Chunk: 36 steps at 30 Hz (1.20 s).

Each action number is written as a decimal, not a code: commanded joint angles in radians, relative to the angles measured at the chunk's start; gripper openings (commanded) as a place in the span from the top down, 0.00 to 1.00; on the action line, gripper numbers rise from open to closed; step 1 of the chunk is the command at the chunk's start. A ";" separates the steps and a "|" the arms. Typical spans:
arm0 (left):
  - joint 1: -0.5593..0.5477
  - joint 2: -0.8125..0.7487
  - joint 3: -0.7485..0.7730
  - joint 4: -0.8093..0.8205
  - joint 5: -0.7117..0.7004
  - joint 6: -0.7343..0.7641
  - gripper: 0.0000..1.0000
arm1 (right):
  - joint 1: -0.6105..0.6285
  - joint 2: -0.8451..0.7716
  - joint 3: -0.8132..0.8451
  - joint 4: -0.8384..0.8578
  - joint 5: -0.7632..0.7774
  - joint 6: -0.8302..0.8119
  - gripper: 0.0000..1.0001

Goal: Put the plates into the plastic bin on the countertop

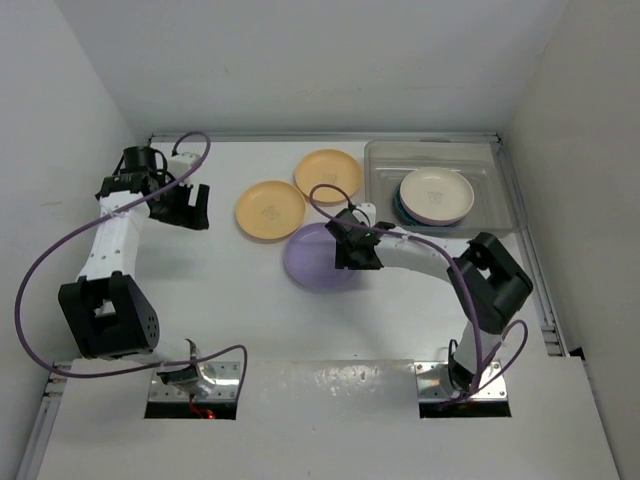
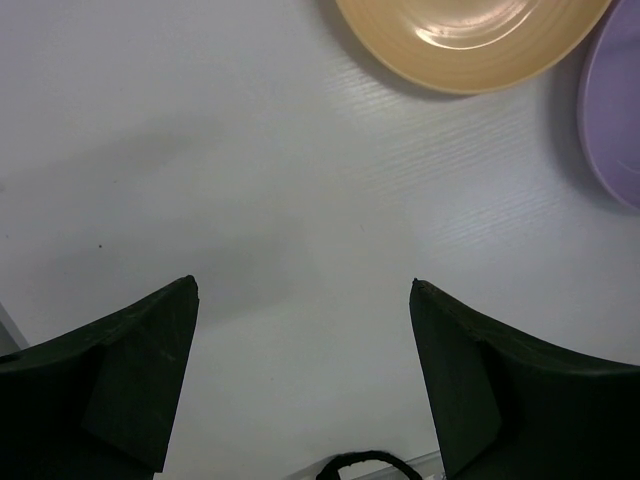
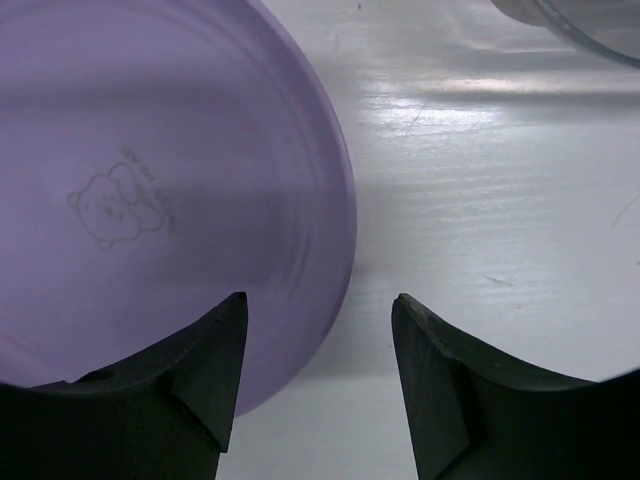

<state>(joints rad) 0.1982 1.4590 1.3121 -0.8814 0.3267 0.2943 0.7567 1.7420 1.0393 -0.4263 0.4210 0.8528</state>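
Observation:
A lilac purple plate lies on the white countertop; it fills the left of the right wrist view. My right gripper is open and empty, its jaws straddling the plate's right rim. Two yellow-orange plates lie behind it. The clear plastic bin at the back right holds a cream plate on top of a stack with a teal edge showing. My left gripper is open and empty at the far left, over bare table.
White walls close in the back and both sides. Metal mounting plates line the front edge. A yellow-orange plate and a purple plate edge show at the top of the left wrist view.

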 commanded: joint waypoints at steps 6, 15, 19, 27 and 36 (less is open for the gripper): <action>0.020 -0.083 -0.043 0.012 0.011 0.009 0.13 | -0.062 0.048 -0.076 0.167 -0.119 0.106 0.59; 0.020 -0.101 -0.043 0.012 0.002 0.019 0.13 | -0.059 -0.047 -0.177 0.115 -0.073 0.089 1.00; 0.020 -0.101 -0.043 0.021 0.002 0.028 0.13 | -0.034 -0.175 -0.216 0.115 -0.074 -0.062 1.00; 0.020 -0.074 -0.014 0.021 -0.018 0.028 0.13 | -0.160 -0.464 -0.098 0.155 -0.339 -0.210 1.00; 0.029 -0.031 0.015 0.021 -0.037 0.028 0.13 | -0.653 -0.336 0.113 0.090 -0.222 -0.074 1.00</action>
<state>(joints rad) 0.2058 1.4132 1.2819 -0.8776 0.3000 0.3130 0.2134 1.3357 1.0897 -0.2993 0.1352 0.7082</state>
